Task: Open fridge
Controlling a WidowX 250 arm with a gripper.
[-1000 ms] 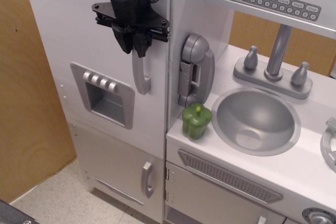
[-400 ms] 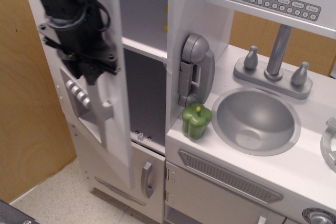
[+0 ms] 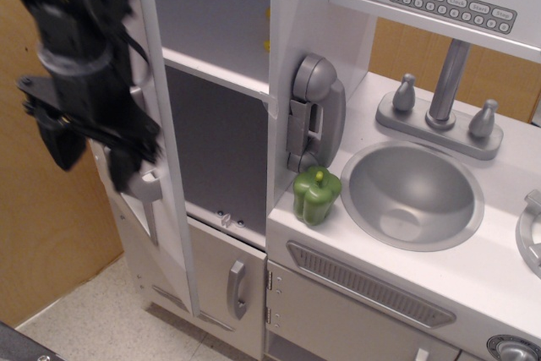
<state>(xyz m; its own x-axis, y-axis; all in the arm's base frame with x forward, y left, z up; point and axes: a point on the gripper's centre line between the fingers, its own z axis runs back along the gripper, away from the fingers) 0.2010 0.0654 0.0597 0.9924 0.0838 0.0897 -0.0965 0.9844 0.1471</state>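
Note:
The fridge's large door (image 3: 166, 175) stands swung far open to the left, seen almost edge-on. The white interior (image 3: 221, 154) with a shelf (image 3: 215, 75) is exposed. The lower end of the door's curved grey handle (image 3: 150, 202) shows on the door's outer face. My black gripper (image 3: 95, 162) is at the left, blurred, in front of the door's outer face. Its two fingers (image 3: 127, 168) look spread apart, and the right one is at the lower end of the handle. The dispenser recess is hidden.
A green toy pepper (image 3: 317, 194) sits on the counter by a grey toy phone (image 3: 314, 112). A sink (image 3: 412, 194) and faucet (image 3: 444, 82) are on the right. The smaller lower door (image 3: 237, 289) and the vent-panel cabinet (image 3: 368, 289) stay shut. A wooden wall (image 3: 38, 243) is close on the left.
The fridge door went from closed to wide open, swinging left. My gripper moved left and down with the handle, and its fingers now look wider apart.

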